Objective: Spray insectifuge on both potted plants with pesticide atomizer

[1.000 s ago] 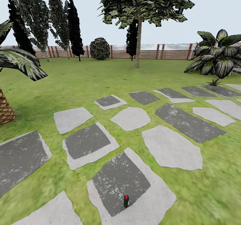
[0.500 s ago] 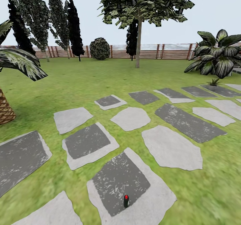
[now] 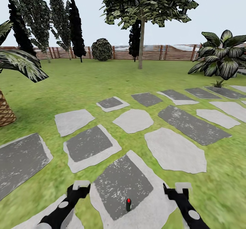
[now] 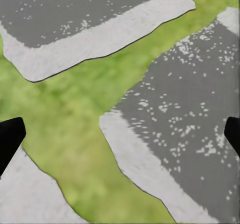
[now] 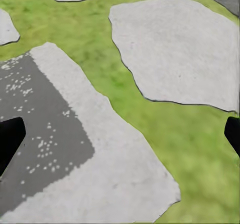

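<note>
Both arms have risen into sight: left gripper (image 3: 81,185) and right gripper (image 3: 177,188), jaws spread wide, flank the upright pesticide atomizer (image 3: 128,204) on its stepping stone (image 3: 150,208).

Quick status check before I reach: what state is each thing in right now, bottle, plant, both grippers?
pesticide atomizer: upright on the dark stepping stone, untouched, between the two arms.
potted plant: upright, far off beside the big striped shrub.
left gripper: open, empty.
right gripper: open, empty.
</note>
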{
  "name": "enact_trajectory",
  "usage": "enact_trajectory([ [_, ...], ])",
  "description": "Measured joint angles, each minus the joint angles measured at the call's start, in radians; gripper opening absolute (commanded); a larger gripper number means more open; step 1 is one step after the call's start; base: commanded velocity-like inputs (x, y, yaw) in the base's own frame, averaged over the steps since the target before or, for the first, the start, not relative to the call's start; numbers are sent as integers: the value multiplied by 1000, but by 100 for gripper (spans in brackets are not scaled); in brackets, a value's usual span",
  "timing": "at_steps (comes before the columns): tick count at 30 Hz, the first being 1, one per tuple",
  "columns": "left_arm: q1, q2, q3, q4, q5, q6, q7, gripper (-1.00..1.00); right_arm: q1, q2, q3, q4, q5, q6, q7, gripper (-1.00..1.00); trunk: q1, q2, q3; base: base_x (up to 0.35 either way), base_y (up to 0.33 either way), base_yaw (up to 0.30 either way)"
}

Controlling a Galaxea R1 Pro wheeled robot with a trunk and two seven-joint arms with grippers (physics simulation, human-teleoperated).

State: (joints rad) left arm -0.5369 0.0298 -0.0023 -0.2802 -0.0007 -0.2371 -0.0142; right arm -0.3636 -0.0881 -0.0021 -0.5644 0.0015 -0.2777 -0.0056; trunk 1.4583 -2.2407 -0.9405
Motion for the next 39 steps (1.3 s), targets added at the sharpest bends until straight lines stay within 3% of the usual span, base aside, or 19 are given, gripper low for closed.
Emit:
enact_trajectory([
  [4,-55,-27,0,-1,1,30,-1,100,-66,-2,-1,-3,0,1,0,100,0,0,0,0,0,0],
  [7,-69,-31,-1,1,-2,34,0,100,-83,-7,-3,-4,1,2,0,100,0,0,0,0,0,0],
  [12,-65,-28,-7,1,-6,26,-1,100,-87,-64,-4,-3,-1,2,1,100,0,0,0,0,0,0],
  [15,-65,-31,-16,0,-14,25,-2,100,-87,-76,-4,-2,-1,2,1,100,0,0,0,0,0,0],
  [22,-66,-35,-54,-1,-16,28,-8,100,-87,-80,-1,2,0,0,2,100,0,0,0,0,0,0],
  [39,-70,-32,-52,0,-8,35,-12,100,-87,-79,-2,4,-1,0,1,100,65,-119,-67,0,0,0],
])
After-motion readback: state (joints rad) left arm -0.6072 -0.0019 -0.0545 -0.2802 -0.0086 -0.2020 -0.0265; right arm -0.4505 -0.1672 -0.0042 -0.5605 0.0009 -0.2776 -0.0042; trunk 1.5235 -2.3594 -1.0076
